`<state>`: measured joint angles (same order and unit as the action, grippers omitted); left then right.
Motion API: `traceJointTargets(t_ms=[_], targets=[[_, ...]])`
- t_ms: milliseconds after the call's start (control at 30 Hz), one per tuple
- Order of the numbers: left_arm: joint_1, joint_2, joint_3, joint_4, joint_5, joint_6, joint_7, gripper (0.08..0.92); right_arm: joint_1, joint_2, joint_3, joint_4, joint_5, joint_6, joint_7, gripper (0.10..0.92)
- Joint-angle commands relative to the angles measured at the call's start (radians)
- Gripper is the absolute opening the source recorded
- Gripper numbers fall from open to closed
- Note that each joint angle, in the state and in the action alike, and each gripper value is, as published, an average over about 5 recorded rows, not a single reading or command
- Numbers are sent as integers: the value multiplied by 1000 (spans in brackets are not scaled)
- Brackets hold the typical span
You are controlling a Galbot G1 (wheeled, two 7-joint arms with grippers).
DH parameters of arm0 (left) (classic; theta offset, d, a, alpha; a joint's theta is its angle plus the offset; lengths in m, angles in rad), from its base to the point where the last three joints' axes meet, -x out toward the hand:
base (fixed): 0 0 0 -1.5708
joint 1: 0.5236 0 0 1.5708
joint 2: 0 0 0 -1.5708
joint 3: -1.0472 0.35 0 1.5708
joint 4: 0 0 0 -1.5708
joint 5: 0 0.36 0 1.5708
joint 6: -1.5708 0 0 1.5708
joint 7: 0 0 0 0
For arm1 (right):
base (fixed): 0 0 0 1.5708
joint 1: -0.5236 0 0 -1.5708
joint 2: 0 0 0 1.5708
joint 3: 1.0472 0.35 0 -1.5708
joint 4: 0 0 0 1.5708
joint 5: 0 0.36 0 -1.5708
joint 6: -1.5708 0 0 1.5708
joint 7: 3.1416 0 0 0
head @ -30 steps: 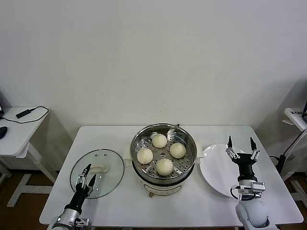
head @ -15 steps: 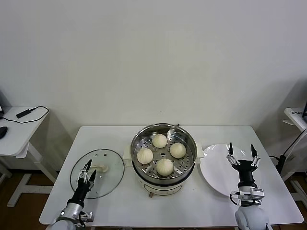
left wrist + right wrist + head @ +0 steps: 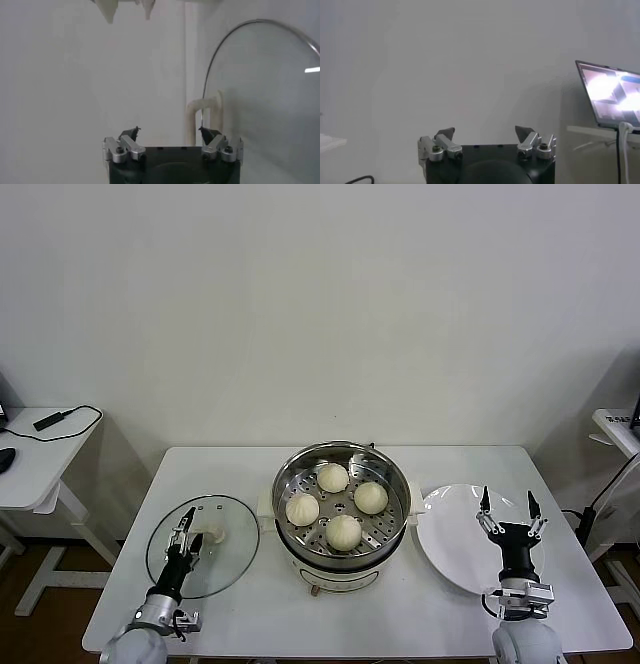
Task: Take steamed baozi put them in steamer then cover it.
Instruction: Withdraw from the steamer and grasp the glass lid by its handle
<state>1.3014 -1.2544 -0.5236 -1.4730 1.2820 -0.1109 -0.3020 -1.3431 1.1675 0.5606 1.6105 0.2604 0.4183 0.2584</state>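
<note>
Over the cover [image 3: 203, 545], left of the steamer [image 3: 341, 514]: left gripper [image 3: 186, 531] spread wide, empty, just by the white handle [image 3: 205, 121]. On the far side, above the bare white plate [image 3: 452, 539]: right gripper [image 3: 508, 513] likewise agape, holding nothing. Loading done: four steamed baozi [image 3: 343, 531] seated on the perforated tray, smooth, domed, cream-white. Left to do: lifting the clear glass lid, flat on the table [image 3: 250, 604], onto the pot.

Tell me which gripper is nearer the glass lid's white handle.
Left. The left gripper, fingers open, hovers over the glass lid right beside its white handle. The right gripper is across the steamer, over the white plate.
</note>
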Motion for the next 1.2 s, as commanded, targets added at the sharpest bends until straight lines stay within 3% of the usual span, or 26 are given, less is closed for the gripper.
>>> traceJointTargets(t_ms=[33, 433, 533, 1200], targets=[[-47, -2, 10, 30, 4, 6, 4, 823, -4, 4, 4, 0, -6, 1, 0, 823], [-83, -6, 22, 73, 4, 7, 11, 822, -8, 8, 12, 5, -14, 2, 1, 823], [-89, -5, 24, 90, 2, 4, 15, 790, -8, 8, 13, 6, -16, 1, 1, 823], [-98, -2, 29, 119, -77, -12, 13, 227, -7, 19, 16, 3, -31, 7, 1, 823]])
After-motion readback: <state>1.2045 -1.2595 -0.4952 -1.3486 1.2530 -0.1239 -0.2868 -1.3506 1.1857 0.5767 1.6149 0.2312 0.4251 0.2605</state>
